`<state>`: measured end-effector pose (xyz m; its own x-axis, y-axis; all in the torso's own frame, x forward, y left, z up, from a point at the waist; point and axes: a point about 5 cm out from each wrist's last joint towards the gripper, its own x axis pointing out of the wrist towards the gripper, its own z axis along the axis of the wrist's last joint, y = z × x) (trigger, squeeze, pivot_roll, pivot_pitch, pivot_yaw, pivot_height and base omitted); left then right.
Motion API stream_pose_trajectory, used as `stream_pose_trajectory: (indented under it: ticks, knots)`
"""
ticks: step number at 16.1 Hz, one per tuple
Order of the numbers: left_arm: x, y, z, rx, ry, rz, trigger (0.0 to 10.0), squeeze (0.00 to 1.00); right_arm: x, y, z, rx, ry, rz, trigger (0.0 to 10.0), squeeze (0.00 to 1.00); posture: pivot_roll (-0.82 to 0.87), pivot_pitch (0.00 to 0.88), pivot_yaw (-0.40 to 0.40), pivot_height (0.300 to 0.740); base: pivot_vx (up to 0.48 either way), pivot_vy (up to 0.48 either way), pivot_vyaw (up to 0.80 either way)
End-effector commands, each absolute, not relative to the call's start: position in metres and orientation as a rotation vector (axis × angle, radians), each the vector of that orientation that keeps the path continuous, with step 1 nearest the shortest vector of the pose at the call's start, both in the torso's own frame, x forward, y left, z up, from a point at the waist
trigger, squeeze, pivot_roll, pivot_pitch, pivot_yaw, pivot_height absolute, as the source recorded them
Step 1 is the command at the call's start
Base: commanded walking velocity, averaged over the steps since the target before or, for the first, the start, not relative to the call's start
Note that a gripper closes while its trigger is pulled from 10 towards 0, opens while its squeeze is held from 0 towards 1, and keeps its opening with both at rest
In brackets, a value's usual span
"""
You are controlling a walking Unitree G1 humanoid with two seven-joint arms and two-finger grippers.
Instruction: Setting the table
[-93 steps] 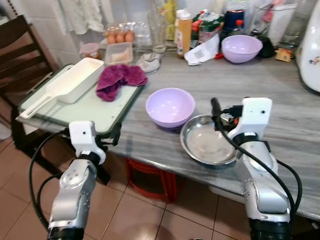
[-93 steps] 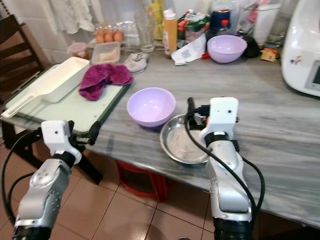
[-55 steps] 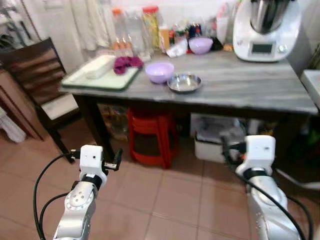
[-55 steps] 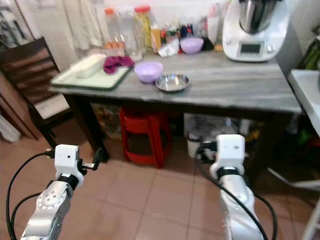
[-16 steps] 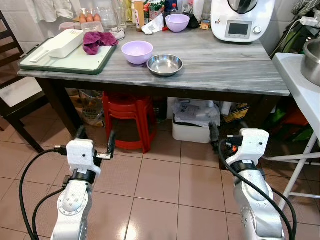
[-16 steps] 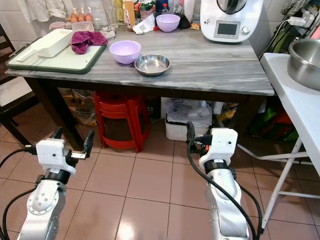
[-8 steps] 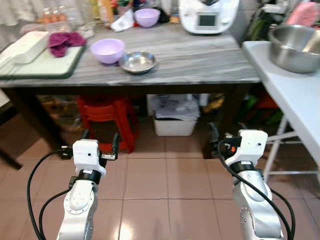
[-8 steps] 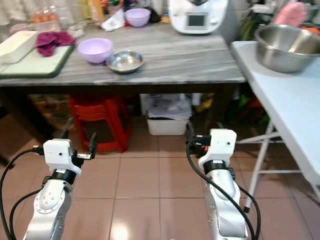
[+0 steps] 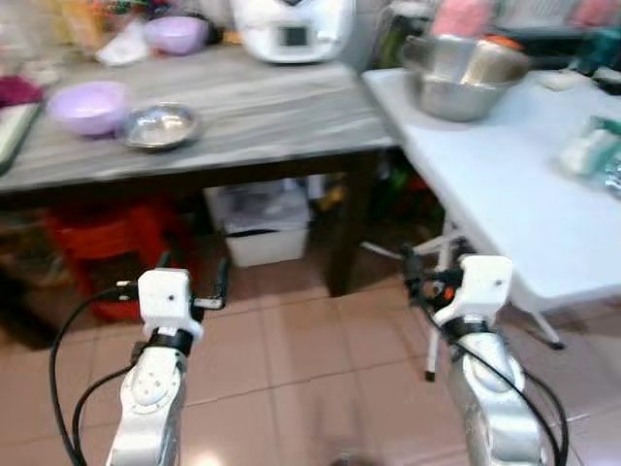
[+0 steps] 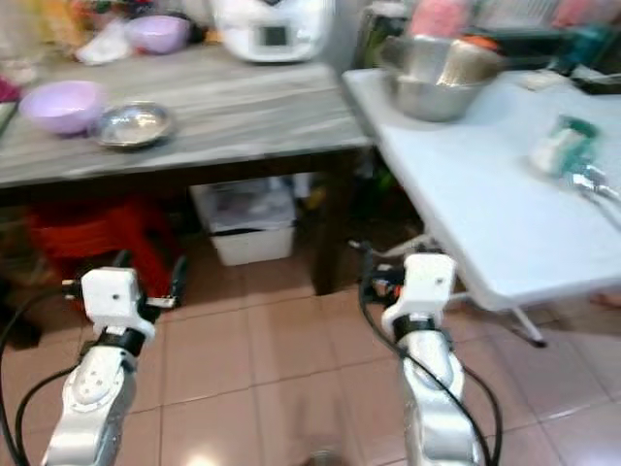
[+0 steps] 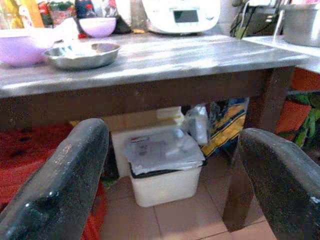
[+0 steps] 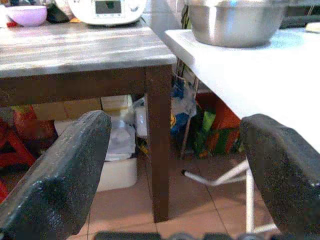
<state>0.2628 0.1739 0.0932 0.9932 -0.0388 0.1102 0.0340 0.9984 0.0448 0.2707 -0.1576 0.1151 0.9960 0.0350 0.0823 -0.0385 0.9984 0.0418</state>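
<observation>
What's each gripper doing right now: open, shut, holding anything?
Left gripper: open, holding nothing, at about table-top height.
Right gripper: open, holding nothing, beside the white table.

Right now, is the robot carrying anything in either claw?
No. The left claw and the right claw are both open with nothing between their fingers, hanging above the floor.

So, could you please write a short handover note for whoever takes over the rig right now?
Left gripper: open, empty, held at about table-top height over the tiled floor.
Right gripper: open, empty, also at about table-top height, facing the gap between the two tables.
On the grey table: lilac bowl, small steel dish beside it, second lilac bowl at the back near the white appliance.
On the white table: large steel bowl.
Done: nothing carried at present.
Left: the robot stands back from both tables, so close in before any pick.
</observation>
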Motion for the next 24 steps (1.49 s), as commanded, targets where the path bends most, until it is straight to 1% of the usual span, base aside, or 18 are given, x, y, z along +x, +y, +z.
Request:
stream_pose_trajectory:
  ticks: [1, 9, 24]
  knots:
    - [0.2622, 0.1742, 0.0934, 0.041, -0.110, -0.037, 10.0, 0.00, 0.2715, -0.1595, 0.1159, 0.035, -0.081, 0.036, 10.0, 0.00, -0.16, 0.092, 0.033, 0.740, 0.000, -0.450, 0.00]
    - [0.2640, 0.1717, 0.0918, 0.041, -0.102, -0.049, 10.0, 0.00, 0.2714, -0.1608, 0.1171, 0.002, -0.084, 0.040, 10.0, 0.00, -0.17, 0.096, 0.036, 0.740, 0.000, -0.444, 0.00]
    - [0.2681, 0.1689, 0.0904, 0.046, -0.091, -0.065, 10.0, 0.00, 0.2720, -0.1584, 0.1151, 0.008, -0.077, 0.035, 10.0, 0.00, -0.17, 0.104, 0.048, 0.740, 0.000, -0.439, 0.00]
